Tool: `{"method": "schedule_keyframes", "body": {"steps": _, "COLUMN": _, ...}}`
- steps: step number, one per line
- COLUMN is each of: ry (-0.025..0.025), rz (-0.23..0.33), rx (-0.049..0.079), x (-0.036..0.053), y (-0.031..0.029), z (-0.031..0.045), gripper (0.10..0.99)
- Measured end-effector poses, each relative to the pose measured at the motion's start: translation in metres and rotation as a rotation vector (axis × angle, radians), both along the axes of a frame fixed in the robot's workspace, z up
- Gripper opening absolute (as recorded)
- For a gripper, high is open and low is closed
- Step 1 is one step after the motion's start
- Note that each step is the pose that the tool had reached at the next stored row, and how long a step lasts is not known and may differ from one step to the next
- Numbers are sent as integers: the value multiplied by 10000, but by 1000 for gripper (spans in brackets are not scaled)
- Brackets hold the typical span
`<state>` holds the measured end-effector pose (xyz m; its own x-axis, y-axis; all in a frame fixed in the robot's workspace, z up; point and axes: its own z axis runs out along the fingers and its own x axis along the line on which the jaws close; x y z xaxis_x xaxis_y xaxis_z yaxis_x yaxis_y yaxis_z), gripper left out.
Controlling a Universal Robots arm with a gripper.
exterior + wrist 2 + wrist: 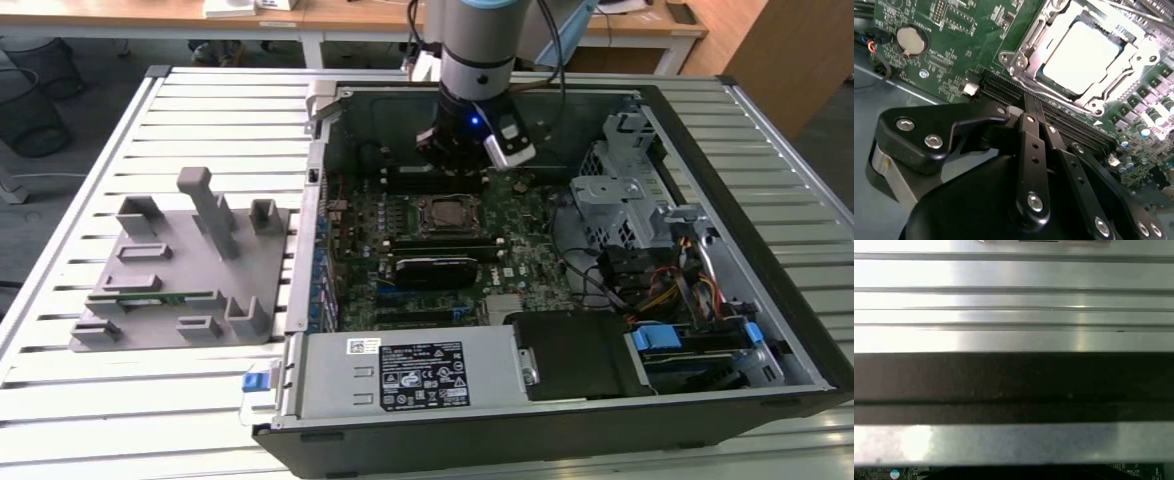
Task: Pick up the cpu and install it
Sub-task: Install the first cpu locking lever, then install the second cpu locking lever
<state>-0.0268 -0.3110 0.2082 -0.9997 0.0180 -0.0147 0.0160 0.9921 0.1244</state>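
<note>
The cpu (1081,57), a pale square chip with a shiny top, lies in the motherboard socket (447,213) inside its metal frame. In the second wrist view my gripper (1038,114) hangs just above the memory slots beside the socket. Its two black fingers (1030,145) are pressed together with nothing between them. In the exterior view the gripper (457,165) sits inside the open computer case (320,200), a little beyond the socket and apart from the cpu.
A grey parts fixture (180,265) with a green memory stick (154,297) stands on the slatted table (80,390) at the exterior view's left. Inside the case are a black block (434,268), the power supply (407,370) and a drive cage (627,190).
</note>
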Motion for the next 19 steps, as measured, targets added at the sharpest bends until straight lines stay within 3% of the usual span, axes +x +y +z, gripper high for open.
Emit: {"method": "schedule_keyframes", "body": {"steps": 19, "ry": 0, "rz": -1, "rx": 0, "x": 20, "y": -98, "z": -1, "gripper": 114}}
